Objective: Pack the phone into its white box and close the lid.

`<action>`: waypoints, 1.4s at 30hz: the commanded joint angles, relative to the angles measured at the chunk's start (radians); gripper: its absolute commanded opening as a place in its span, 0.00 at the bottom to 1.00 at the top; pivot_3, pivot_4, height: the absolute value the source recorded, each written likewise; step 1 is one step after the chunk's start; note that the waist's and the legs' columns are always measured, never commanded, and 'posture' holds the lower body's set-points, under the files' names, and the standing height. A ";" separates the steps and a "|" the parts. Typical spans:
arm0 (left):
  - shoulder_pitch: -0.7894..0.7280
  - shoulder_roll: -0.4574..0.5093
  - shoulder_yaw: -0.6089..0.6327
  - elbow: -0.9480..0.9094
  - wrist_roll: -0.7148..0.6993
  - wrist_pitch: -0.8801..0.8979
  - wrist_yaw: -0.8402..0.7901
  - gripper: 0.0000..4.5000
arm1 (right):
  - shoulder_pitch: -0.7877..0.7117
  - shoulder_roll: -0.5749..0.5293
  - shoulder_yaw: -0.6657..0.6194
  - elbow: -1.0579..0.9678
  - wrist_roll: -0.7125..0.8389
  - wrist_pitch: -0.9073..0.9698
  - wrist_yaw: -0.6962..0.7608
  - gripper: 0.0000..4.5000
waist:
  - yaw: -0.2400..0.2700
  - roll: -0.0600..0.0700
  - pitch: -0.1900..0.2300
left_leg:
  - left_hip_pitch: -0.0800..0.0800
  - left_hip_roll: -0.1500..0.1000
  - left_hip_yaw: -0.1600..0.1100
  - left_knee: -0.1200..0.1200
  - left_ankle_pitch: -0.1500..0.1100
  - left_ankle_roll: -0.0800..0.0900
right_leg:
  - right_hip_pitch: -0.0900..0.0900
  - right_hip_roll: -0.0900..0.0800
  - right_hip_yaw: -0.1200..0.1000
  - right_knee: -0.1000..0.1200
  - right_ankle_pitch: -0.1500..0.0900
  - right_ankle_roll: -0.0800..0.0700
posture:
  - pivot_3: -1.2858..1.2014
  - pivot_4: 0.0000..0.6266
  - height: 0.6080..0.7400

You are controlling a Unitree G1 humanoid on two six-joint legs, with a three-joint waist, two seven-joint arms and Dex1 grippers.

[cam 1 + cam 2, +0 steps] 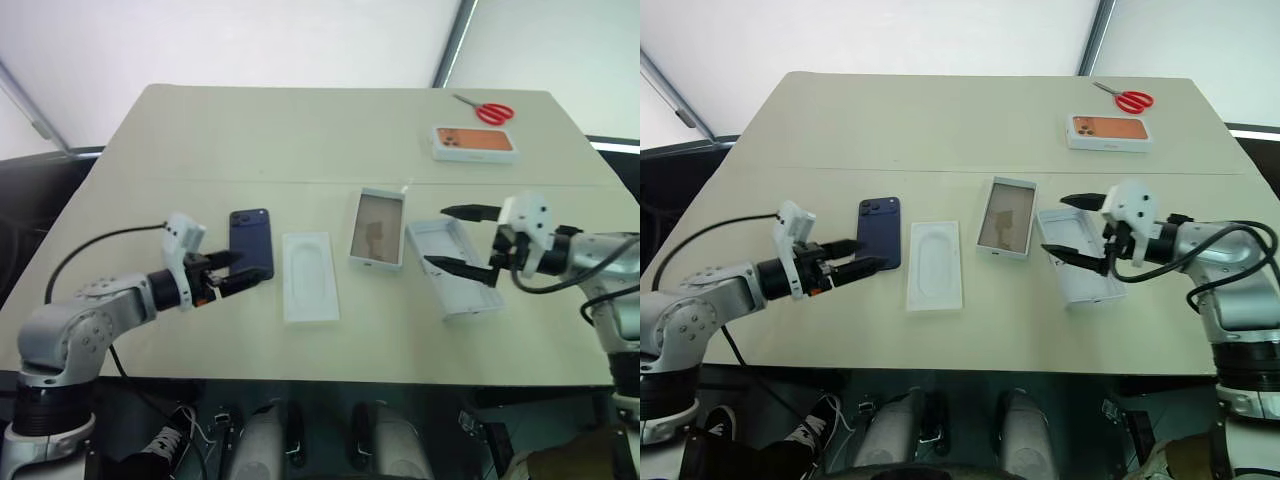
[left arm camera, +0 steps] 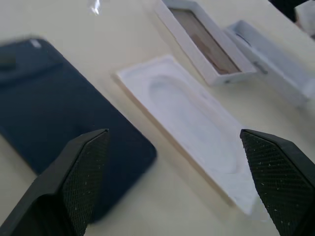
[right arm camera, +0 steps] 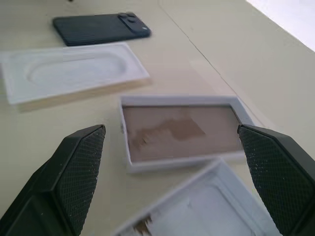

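Both grippers spread wide and empty over the table, phone still unpacked.

The left gripper [image 1: 236,271] has its fingers apart, holding nothing, its tips over the near end of the phone [image 1: 251,243], which lies flat on the table [image 1: 300,140] with its camera cluster at the far end. The right gripper [image 1: 458,239] is likewise spread and empty, hovering over the lid [image 1: 455,270], which lies inner face up. Between them, from left to right, lie a flat white insert [image 1: 309,276] with an oval recess, just right of the phone, and the white box [image 1: 378,228], its brown floor bare. At the far right sit an orange-printed box [image 1: 474,142] and red scissors [image 1: 487,110].
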 commanded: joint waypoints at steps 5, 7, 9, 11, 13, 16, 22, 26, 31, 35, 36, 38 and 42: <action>-0.004 -0.093 0.054 0.030 -0.181 0.207 0.098 0.99 | -0.059 0.030 0.099 -0.014 -0.092 -0.103 0.011 1.00 | 0.007 0.000 0.000 | 0.000 0.000 0.000 0.001 -0.001 -0.001 | 0.000 0.000 0.000 0.000 0.000 0.000 | 0.52 0.24 0.98; -0.016 -0.145 0.060 0.051 -0.211 0.243 0.143 0.99 | -0.052 0.038 0.134 -0.029 -0.100 -0.120 0.033 1.00 | 0.008 -0.001 0.000 | 0.000 0.000 0.000 0.001 -0.001 -0.001 | 0.001 0.000 0.000 0.000 0.000 0.000 | 0.52 0.24 0.98; -0.018 -0.174 0.039 0.062 -0.210 0.271 0.171 0.99 | -0.052 0.049 0.154 -0.043 -0.080 -0.108 0.053 1.00 | 0.008 -0.001 0.000 | 0.000 0.000 0.000 0.001 0.000 0.000 | 0.001 0.000 0.000 0.000 0.000 0.000 | 0.52 0.24 0.98; -0.022 -0.208 0.035 0.088 -0.211 0.287 0.201 0.99 | -0.061 0.057 0.164 -0.045 -0.074 -0.099 0.058 1.00 | 0.008 -0.001 0.000 | 0.000 0.000 0.000 0.001 0.000 0.001 | 0.001 0.000 0.000 0.000 0.000 0.000 | 0.52 0.24 0.98; -0.029 -0.223 0.029 0.101 -0.218 0.306 0.213 0.99 | -0.071 0.066 0.172 -0.040 -0.082 -0.105 0.054 1.00 | 0.015 -0.001 0.000 | 0.001 0.000 0.000 0.001 0.001 0.001 | 0.002 0.000 0.000 0.001 0.000 0.000 | 0.52 0.24 0.98; -0.042 -0.270 0.051 0.146 -0.255 0.335 0.232 0.99 | -0.081 0.082 0.183 -0.012 -0.110 -0.130 0.046 1.00 | 0.021 -0.001 0.000 | 0.001 0.000 0.000 0.002 0.000 -0.001 | 0.002 0.000 0.000 0.001 0.000 0.000 | 0.52 0.24 0.98; -0.065 -0.362 0.078 0.223 -0.309 0.370 0.274 0.99 | -0.081 0.113 0.205 -0.009 -0.142 -0.146 0.023 1.00 | 0.024 -0.001 -0.001 | 0.001 -0.001 -0.001 0.002 -0.001 -0.002 | 0.002 -0.001 0.000 0.001 0.000 0.000 | 0.52 0.24 0.98; -0.072 -0.383 0.073 0.238 -0.296 0.367 0.299 0.99 | -0.079 0.117 0.206 -0.012 -0.154 -0.155 0.012 1.00 | 0.022 -0.001 -0.001 | 0.001 -0.001 -0.001 0.002 -0.001 -0.001 | 0.003 -0.001 0.000 0.001 0.000 0.000 | 0.52 0.24 0.98; -0.069 -0.385 0.077 0.244 -0.295 0.366 0.308 0.82 | -0.081 0.117 0.200 -0.013 -0.154 -0.152 0.002 1.00 | 0.021 -0.001 -0.001 | 0.001 -0.001 -0.001 0.002 -0.001 -0.002 | 0.003 -0.001 0.000 0.001 0.000 0.000 | 0.52 0.24 0.98; -0.072 -0.379 0.094 0.260 -0.301 0.369 0.313 0.38 | -0.075 0.112 0.197 -0.011 -0.160 -0.159 -0.004 1.00 | 0.020 -0.001 -0.001 | 0.001 -0.001 -0.001 0.002 0.000 -0.001 | 0.002 -0.001 0.000 0.001 0.000 0.000 | 0.52 0.24 0.98; -0.074 -0.378 0.101 0.271 -0.302 0.369 0.316 0.26 | -0.076 0.112 0.197 -0.010 -0.161 -0.160 -0.006 1.00 | 0.021 -0.001 -0.001 | 0.001 -0.001 -0.001 0.002 0.000 -0.001 | 0.002 -0.001 -0.001 0.001 0.000 0.000 | 0.52 0.24 0.98; -0.072 -0.373 0.097 0.278 -0.299 0.363 0.307 0.03 | -0.076 0.112 0.197 -0.009 -0.163 -0.162 -0.008 1.00 | 0.022 -0.001 -0.001 | 0.002 -0.001 -0.001 0.002 -0.001 -0.002 | 0.002 -0.001 0.000 0.001 0.000 0.000 | 0.52 0.24 0.98; -0.061 -0.362 0.094 0.276 -0.287 0.329 0.289 0.01 | -0.081 0.119 0.199 -0.007 -0.161 -0.157 -0.015 1.00 | 0.019 -0.001 -0.001 | 0.002 -0.001 -0.001 0.002 -0.001 -0.002 | 0.003 -0.001 0.000 0.001 0.000 0.000 | 0.52 0.24 0.98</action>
